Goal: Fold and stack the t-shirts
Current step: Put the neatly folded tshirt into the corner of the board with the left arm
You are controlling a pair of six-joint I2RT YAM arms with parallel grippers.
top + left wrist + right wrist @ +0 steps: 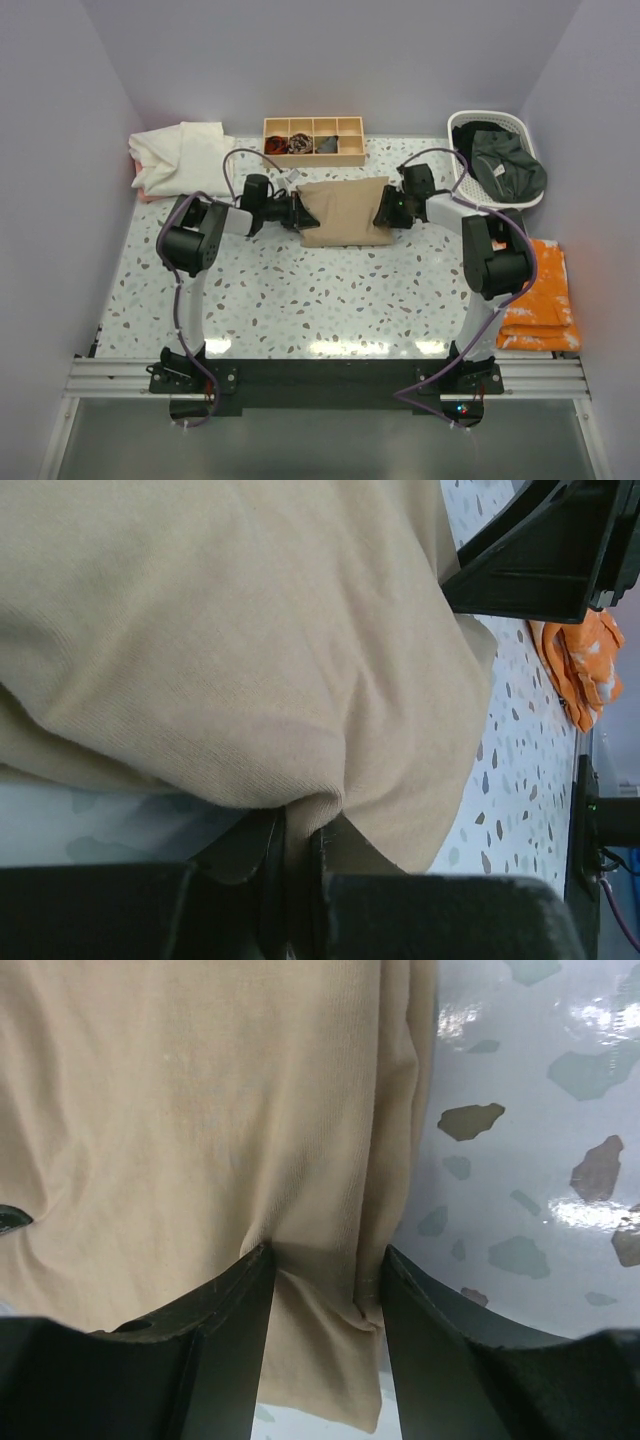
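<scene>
A folded tan t-shirt (345, 212) lies at the table's middle, with a gripper at each side edge. My left gripper (298, 212) is shut on a thin fold of its edge (297, 830). From the other side, my right gripper (385, 212) has the shirt's edge (325, 1305) between its part-open fingers (240, 1305), not yet gripped; the cloth creases against both. Cream-white shirts (180, 155) are piled at the back left. A dark green shirt (505, 165) hangs out of the white basket.
A wooden divided tray (313, 140) stands behind the tan shirt. The white basket (470, 120) is at the back right. An orange cloth (540, 290) lies near the right arm and also shows in the left wrist view (585, 665).
</scene>
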